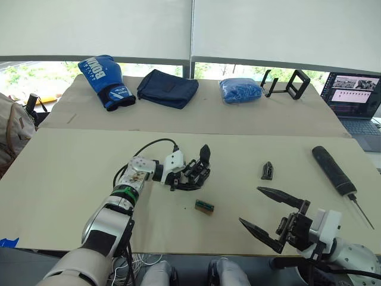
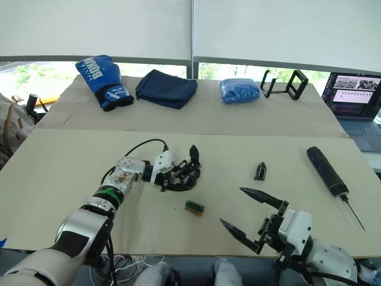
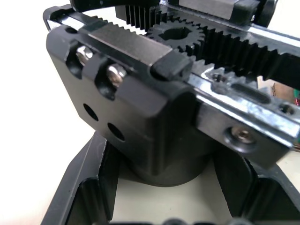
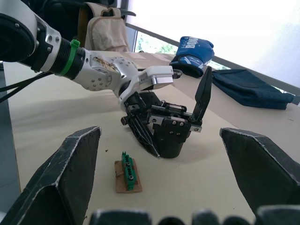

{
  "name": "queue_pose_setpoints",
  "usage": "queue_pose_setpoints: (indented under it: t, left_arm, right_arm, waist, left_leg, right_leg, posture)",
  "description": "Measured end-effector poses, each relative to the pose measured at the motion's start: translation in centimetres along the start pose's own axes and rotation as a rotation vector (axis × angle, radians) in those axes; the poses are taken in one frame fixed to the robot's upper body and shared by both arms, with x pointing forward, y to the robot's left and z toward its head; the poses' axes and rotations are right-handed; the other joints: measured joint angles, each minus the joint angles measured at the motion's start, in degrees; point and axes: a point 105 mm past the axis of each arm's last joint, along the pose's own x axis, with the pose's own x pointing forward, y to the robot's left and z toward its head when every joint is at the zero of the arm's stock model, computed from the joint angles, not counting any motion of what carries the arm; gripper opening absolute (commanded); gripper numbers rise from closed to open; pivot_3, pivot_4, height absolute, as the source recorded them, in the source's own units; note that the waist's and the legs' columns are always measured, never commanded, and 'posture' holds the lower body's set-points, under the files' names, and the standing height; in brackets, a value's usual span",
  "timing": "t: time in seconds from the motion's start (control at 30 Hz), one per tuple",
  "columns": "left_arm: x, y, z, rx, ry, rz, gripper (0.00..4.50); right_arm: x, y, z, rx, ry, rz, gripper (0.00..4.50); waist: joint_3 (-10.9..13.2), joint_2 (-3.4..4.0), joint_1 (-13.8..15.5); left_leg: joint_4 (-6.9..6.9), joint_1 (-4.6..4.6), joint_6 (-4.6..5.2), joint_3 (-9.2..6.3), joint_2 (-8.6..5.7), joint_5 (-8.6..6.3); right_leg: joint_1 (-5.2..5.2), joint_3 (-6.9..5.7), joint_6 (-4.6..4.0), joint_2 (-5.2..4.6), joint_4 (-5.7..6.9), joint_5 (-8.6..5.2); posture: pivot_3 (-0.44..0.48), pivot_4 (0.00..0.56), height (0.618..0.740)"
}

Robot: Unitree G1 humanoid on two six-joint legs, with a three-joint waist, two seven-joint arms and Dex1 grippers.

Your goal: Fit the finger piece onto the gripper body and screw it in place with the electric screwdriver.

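— While the left tool [image 1: 189, 177] is clamped on the gripper body [image 1: 199, 171] near the middle of the tabletop [image 1: 71, 179], where does the finger piece [image 1: 267, 170] lie?

— Loose on the tabletop, toward the right side, well apart from the gripper body. The right tool [image 1: 271, 217] hovers by the near edge with its two black fingers spread wide and nothing between them — the piece sits straight beyond it, toward the far edge.

— So the right arm is the nearer one?

— By a good margin, I'd say. The piece's long axis runs roughly near-to-far, pointed end toward the far edge, so the fingers would probably have to close across its width.

— And the gripper body itself?

— In the right wrist view it stands on its round base, one pointed black finger sticking up, with the left tool's fingers round the base. It looks steady enough to take the piece.

— Anything in the way?

— A small green-and-brown block [image 1: 204, 207] lies between the two tools, nearer the front edge, off the direct line to the piece. The electric screwdriver [image 1: 336, 174] lies near the right edge, bit pointing to the near-right corner. On the far tabletop [image 1: 202, 116] are a blue boxing glove [image 1: 105, 80], a dark pouch [image 1: 167, 87] and a blue bundle [image 1: 240, 90]. None obstructs the reach.
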Motion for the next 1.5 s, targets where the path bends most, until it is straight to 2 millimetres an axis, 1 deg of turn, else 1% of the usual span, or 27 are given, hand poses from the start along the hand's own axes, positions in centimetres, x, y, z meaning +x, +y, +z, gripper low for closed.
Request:
queue_pose_setpoints:
  t: [0.07, 0.17, 0.27, 0.37, 0.47, 0.6, 0.87, 1.0, 1.1, 1.3, 1.5]
  left_arm:
    - [0.2, 0.0, 0.3, -0.017, -0.011, 0.049, 2.31]
    - [0.5, 0.1, 1.5, -0.058, -0.048, 0.144, 2.31]
    - [0.5, -0.6, 3.2, -0.068, -0.088, 0.234, 2.31]
    - [0.4, -0.9, 3.8, -0.093, -0.082, 0.309, 2.31]
    - [0.7, -1.5, 3.4, -0.144, -0.062, 0.376, 2.31]
    - [1.3, -2.0, 2.0, -0.191, -0.012, 0.414, 2.31]
    - [1.4, -1.9, 1.6, -0.187, 0.015, 0.438, 2.31]
    - [1.9, -2.4, 1.7, -0.166, 0.005, 0.423, 2.31]
    - [2.5, -2.9, 1.3, -0.153, 0.017, 0.404, 2.31]
    - [2.3, -3.1, 1.0, -0.132, 0.018, 0.416, 2.31]
    - [2.3, -3.0, 0.8, -0.147, 0.007, 0.425, 2.31]
  right_arm:
    - [0.1, 0.0, 0.0, -0.003, -0.004, 0.003, 4.5]
    - [0.3, -0.1, 0.1, -0.007, -0.01, 0.009, 4.5]
    - [0.5, -0.1, 0.1, -0.007, -0.017, 0.011, 4.5]
    - [0.8, 0.0, 0.1, -0.002, -0.026, 0.021, 4.5]
    - [0.9, -0.1, -0.2, 0.009, -0.018, 0.026, 4.5]
    - [0.9, -0.1, -0.2, 0.01, -0.017, 0.029, 4.5]
    - [0.8, 0.1, -0.3, 0.015, -0.012, 0.036, 4.5]
    - [0.7, 0.2, -0.4, 0.021, -0.006, 0.036, 4.5]
    - [0.7, 0.2, -0.4, 0.02, -0.003, 0.037, 4.5]
    - [0.7, 0.1, -0.4, 0.017, 0.0, 0.037, 4.5]
    - [0.7, 0.1, -0.4, 0.014, -0.001, 0.037, 4.5]
  waist:
    - [0.0, 0.0, 0.1]
    - [0.01, 0.0, 0.29]
    - [0.01, 0.0, 0.22]
    - [0.01, 0.0, 0.24]
    - [0.0, 0.01, 0.25]
    - [0.01, 0.0, 0.36]
    - [0.0, 0.0, 0.41]
    - [0.0, 0.01, 0.47]
    - [0.0, 0.01, 0.48]
    - [0.0, 0.01, 0.48]
    - [-0.03, 0.05, 0.49]
  left_leg:
    - [0.02, -0.03, 0.0, -0.01, 0.0, 0.0]
    - [0.09, -0.11, 0.01, -0.07, -0.01, 0.0]
    - [0.12, -0.1, 0.02, -0.07, -0.01, -0.01]
    - [0.13, -0.05, -0.01, -0.07, 0.0, 0.01]
    - [0.12, 0.01, -0.01, -0.07, -0.01, 0.01]
    - [0.12, -0.02, -0.01, -0.06, -0.01, 0.01]
    - [0.11, -0.02, -0.02, -0.05, -0.01, 0.01]
    - [0.1, -0.02, -0.02, -0.05, -0.01, 0.01]
    - [0.11, -0.01, -0.02, -0.04, -0.01, 0.01]
    - [0.09, 0.02, -0.02, -0.05, 0.0, 0.01]
    - [0.08, 0.1, -0.01, -0.05, 0.0, 0.01]
  right_leg:
    - [-0.01, 0.0, 0.0, -0.02, -0.01, 0.0]
    - [-0.02, 0.01, 0.03, -0.06, -0.02, 0.01]
    - [0.01, 0.1, 0.06, -0.09, -0.01, 0.0]
    - [0.04, 0.08, 0.07, -0.06, 0.01, -0.01]
    - [0.08, 0.09, 0.07, -0.07, 0.02, -0.01]
    - [0.05, 0.06, 0.07, -0.07, 0.01, -0.01]
    - [0.06, 0.04, 0.07, -0.09, 0.0, -0.01]
    - [0.06, 0.05, 0.07, -0.09, 0.0, -0.01]
    - [0.05, 0.05, 0.06, -0.09, 0.0, -0.01]
    - [0.06, 0.05, 0.06, -0.12, 0.0, -0.01]
    - [0.13, 0.05, 0.06, -0.13, 0.0, -0.01]
  posture:
    - [0.0, 0.15, 0.74]
    - [0.0, 0.15, 0.74]
    - [0.0, 0.15, 0.74]
    - [0.0, 0.15, 0.74]
    - [0.0, 0.15, 0.74]
    - [0.0, 0.15, 0.74]
    - [0.0, 0.15, 0.74]
    - [0.0, 0.15, 0.74]
    - [0.0, 0.15, 0.74]
    - [0.0, 0.15, 0.74]
    - [0.0, 0.15, 0.74]
